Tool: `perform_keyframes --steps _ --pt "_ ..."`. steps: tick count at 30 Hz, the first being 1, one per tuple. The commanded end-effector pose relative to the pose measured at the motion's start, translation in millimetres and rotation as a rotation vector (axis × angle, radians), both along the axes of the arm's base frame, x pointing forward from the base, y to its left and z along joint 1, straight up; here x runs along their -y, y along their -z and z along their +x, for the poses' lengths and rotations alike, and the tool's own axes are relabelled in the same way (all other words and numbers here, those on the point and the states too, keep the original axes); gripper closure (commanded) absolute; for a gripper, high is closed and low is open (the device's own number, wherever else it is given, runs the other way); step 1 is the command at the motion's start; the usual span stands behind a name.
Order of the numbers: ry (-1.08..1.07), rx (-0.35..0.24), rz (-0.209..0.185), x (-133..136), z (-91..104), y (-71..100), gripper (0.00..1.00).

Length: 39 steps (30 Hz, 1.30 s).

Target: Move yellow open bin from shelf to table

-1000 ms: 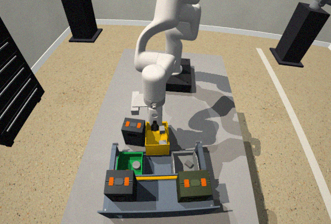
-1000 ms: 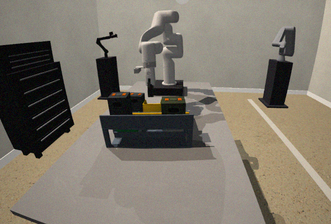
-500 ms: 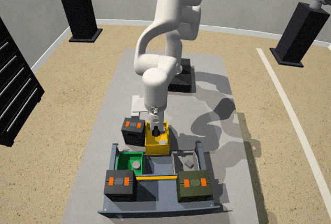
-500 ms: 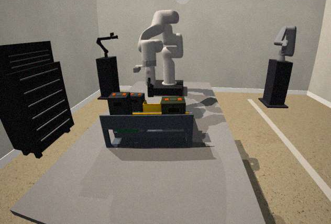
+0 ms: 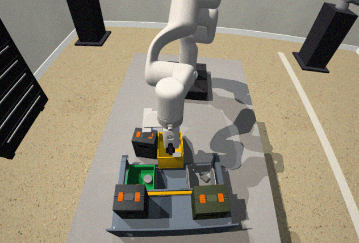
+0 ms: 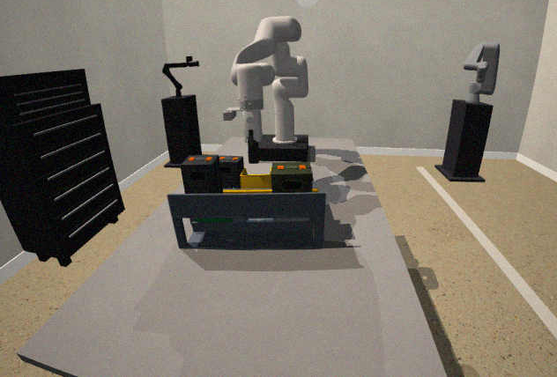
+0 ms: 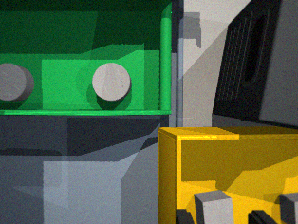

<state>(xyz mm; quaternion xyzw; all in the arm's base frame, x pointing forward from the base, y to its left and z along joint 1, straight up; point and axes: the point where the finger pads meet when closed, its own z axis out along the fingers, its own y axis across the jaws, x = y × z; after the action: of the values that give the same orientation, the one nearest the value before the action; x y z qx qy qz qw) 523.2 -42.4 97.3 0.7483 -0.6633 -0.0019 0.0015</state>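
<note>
The yellow open bin (image 5: 170, 159) (image 6: 254, 181) (image 7: 228, 161) stands upright at the shelf's edge on the robot's side, touching or almost touching a dark lidded box (image 5: 144, 145) (image 6: 231, 166) (image 7: 251, 62) on its left. Grey parts (image 7: 213, 205) lie inside it. My gripper (image 5: 170, 149) (image 6: 252, 152) (image 7: 221, 219) points down into the bin's open top, its fingers partly open with nothing between them. I cannot tell whether they touch a wall.
The grey shelf (image 5: 171, 225) (image 6: 246, 204) holds a green open bin (image 5: 136, 174) (image 7: 62, 28) with two grey cylinders (image 5: 147, 179) (image 7: 111, 82), a grey open bin (image 5: 190, 176), a dark lidded box (image 5: 130, 201) (image 6: 200, 173) and an olive lidded box (image 5: 210, 202) (image 6: 291, 176). The robot base (image 5: 200, 86) stands behind.
</note>
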Motion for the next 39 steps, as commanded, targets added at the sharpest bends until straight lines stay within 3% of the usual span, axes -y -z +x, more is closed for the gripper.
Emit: perform_keyframes --steps 1,14,39 --pt "0.0 0.003 -0.005 -2 9.4 -4.6 0.66" --pt "0.0 0.003 -0.005 -4 16.9 -7.4 0.66" --pt "0.0 0.004 -0.005 -4 16.7 7.6 0.66"
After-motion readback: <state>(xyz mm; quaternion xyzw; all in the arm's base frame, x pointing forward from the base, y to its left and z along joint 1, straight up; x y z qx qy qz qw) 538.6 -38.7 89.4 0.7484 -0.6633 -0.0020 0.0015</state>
